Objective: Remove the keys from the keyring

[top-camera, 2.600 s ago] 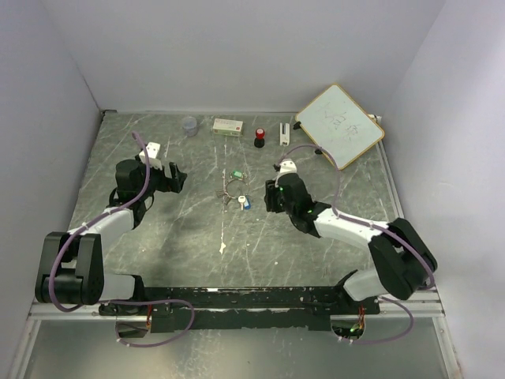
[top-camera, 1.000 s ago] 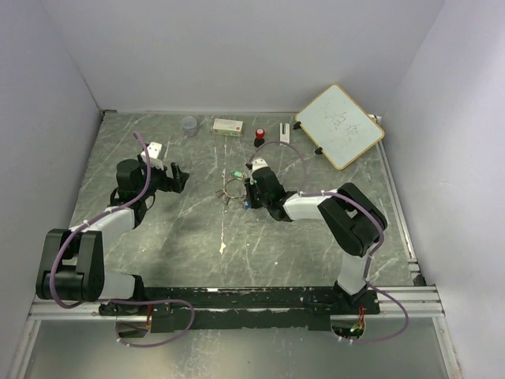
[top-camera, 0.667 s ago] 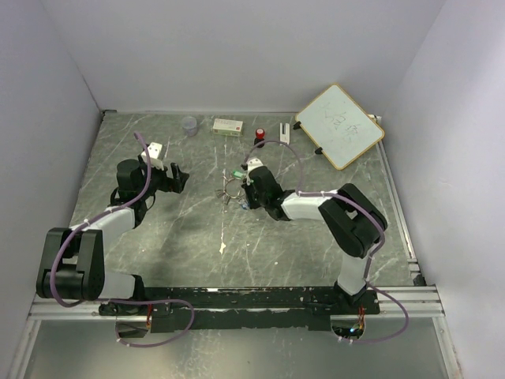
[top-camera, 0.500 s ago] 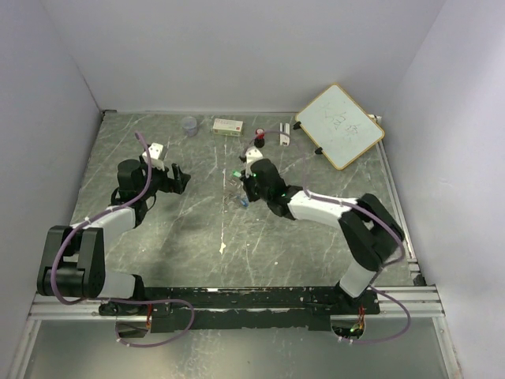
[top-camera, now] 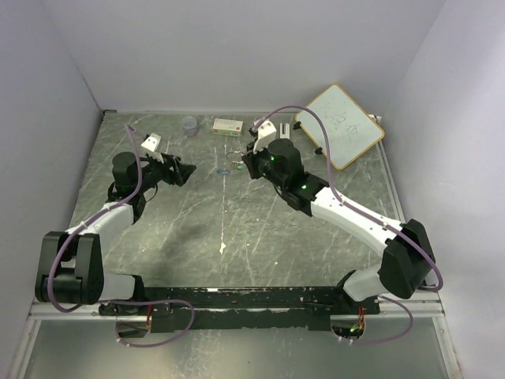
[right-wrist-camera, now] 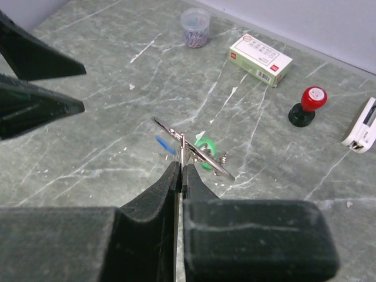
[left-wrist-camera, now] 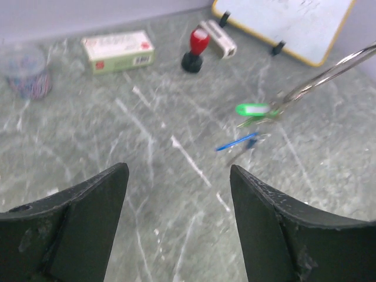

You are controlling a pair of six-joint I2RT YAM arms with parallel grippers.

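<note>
Pinching hard together, the fingers of the right gripper (right-wrist-camera: 181,170) are closed on the thin wire of the keyring (right-wrist-camera: 194,154), with no gap showing between the pads. The ring sticks out past the fingertips, and from it dangle the keys: the green-headed key (right-wrist-camera: 205,145) just beyond the tips and the blue-headed key (right-wrist-camera: 164,144) a little to its left, both blurred. They appear to hang clear of the table (right-wrist-camera: 117,117). Opposite them the left gripper (left-wrist-camera: 179,176) stands wide open with nothing between its fingers; in its own wrist view the keys sit ahead and to the right, near but apart from both fingers. Farther back lie a red-and-black knob (right-wrist-camera: 305,106), a small box (right-wrist-camera: 259,59) and a clear cup (right-wrist-camera: 195,26) of coloured clips. A whiteboard (top-camera: 339,125) leans at the far right corner.
</note>
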